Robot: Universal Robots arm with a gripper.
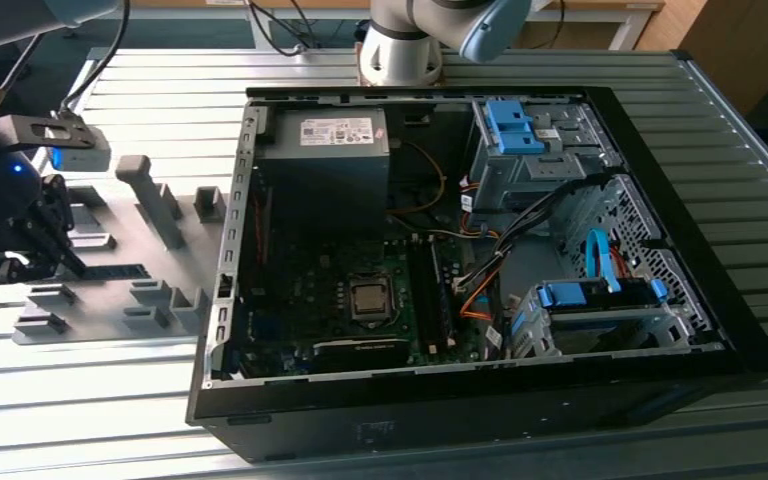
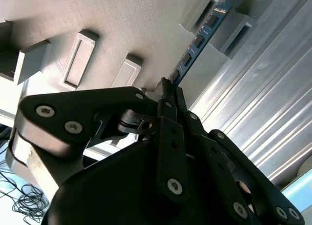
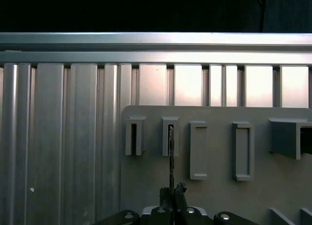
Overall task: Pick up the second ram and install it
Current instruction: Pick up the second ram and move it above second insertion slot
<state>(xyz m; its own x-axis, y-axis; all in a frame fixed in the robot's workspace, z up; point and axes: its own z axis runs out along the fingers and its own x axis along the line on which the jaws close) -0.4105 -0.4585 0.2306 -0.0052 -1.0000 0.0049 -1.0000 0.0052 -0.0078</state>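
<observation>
Silver table (image 1: 491, 60) bars lie under a grey plate (image 2: 97, 20). My gripper (image 2: 167, 91) pinches one end of the blue ram stick (image 2: 200, 39), which is above the plate's slots.

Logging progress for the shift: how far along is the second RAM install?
Done: the gripper is at the grey fixture plate. In hand: its jaws look closed on one end of the second ram, whose far end is above the fixture blocks. Left: it is not yet in the motherboard slots of the open computer case.
</observation>
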